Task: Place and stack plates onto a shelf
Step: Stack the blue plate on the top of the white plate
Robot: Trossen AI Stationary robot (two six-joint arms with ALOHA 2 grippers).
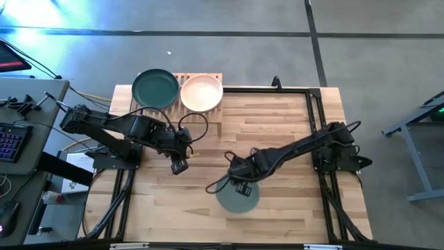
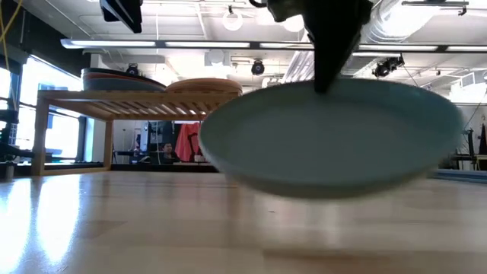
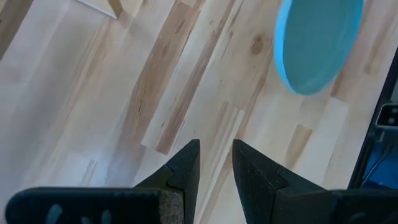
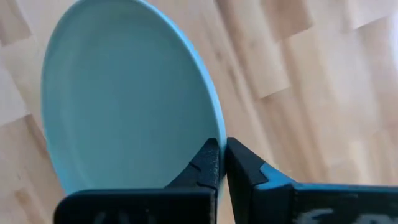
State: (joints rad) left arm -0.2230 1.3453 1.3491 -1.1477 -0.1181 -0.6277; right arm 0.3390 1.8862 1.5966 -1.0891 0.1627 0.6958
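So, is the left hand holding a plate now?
No, the left hand has nothing between its fingers; only bare table lies below it.

Lab or workshop: concrete floor [image 1: 277, 17]; exposed ceiling pipes [image 2: 228, 47]; keyboard [image 1: 8, 142] on side desk [image 1: 28, 118].

Bare tabletop [image 1: 284, 132] lies open between the shelf [image 1: 208, 78] and the lifted sage plate [image 1: 238, 197].

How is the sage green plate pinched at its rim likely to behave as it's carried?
The sage green plate probably stays stiff: it keeps its shape hanging from the right gripper, which is shut on the rim alone. A one-edge pinch may let it droop or swing. Its matte surface suggests moderate grip, though the thin rim could slip.
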